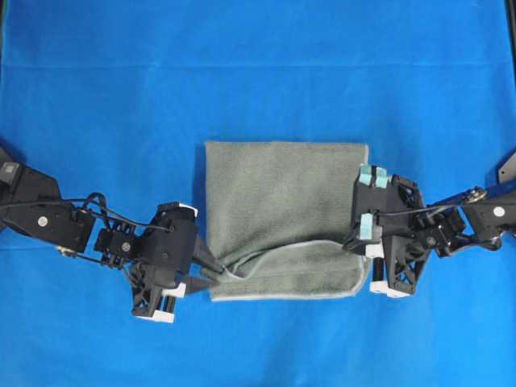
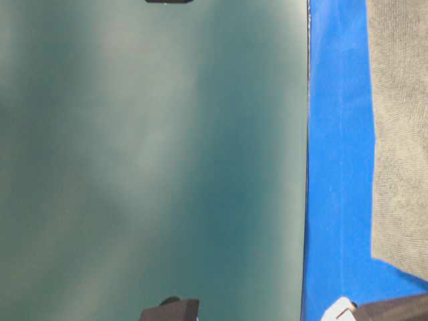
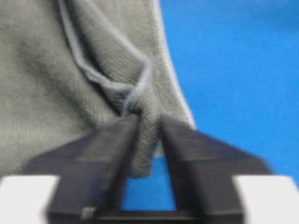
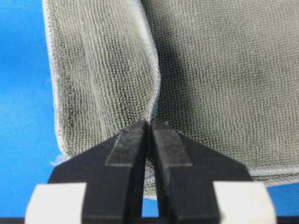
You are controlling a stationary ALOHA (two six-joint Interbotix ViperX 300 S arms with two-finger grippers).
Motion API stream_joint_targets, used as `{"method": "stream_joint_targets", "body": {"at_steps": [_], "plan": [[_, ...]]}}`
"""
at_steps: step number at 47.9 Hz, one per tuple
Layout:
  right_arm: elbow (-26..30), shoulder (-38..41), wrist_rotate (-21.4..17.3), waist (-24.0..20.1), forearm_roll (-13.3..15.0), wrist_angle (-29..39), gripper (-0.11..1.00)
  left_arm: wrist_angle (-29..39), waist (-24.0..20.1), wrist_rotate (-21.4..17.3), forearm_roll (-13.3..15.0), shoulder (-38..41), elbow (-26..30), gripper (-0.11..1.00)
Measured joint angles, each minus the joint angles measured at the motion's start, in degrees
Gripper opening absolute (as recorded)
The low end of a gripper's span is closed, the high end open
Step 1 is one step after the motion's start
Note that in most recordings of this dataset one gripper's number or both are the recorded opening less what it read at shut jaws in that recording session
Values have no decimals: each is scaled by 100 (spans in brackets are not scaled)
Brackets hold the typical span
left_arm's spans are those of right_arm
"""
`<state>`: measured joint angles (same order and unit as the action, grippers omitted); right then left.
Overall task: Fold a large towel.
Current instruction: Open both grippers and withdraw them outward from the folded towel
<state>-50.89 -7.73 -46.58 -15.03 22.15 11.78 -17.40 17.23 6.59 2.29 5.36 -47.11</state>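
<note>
Towel: the grey-green, fuzzy large towel with a thin pale hem lies flat near the middle of the worktop, a little toward the near edge.
Fold done: it looks already doubled into a neat block. The far edge and both side edges look straight.
Fold going on: a flap along the near edge is turned over on top. Its pale hem curves from the near left corner up toward the right side, so this fold looks only half laid.
Still to do: I think the flap must be pulled flat and its corners lined up. More folds may come after that.
Left tool: the black left tool is at the near left corner of the towel. Its jaws stand a little apart with a bunched bit of towel corner between them. The view is blurry, so I cannot tell if it is pinching or letting go.
Right tool: the black right tool is at the right edge of the towel. Its jaws are almost together with the folded hem in the thin gap. I cannot tell if the grip is tight.
Around: a smooth bright blue cloth covers the worktop under everything.
In the way: nothing else lies on the cloth. Only the two arms crowd the towel's sides.
</note>
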Motion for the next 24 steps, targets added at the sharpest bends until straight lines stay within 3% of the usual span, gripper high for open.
{"method": "stream_joint_targets", "body": {"at_steps": [5,10,16,24], "plan": [[70,35,9,-132,0,9,44,18,9,-9,0,18,62,64],[141,44,0,-396,0,79,67,44,88,0,0,9,114,66],[202,44,-44,-773,-44,193,59,158,334,0,0,-26,149,66],[308,-88,-132,-1160,-105,272,60,404,773,-9,0,-343,149,66]]}}
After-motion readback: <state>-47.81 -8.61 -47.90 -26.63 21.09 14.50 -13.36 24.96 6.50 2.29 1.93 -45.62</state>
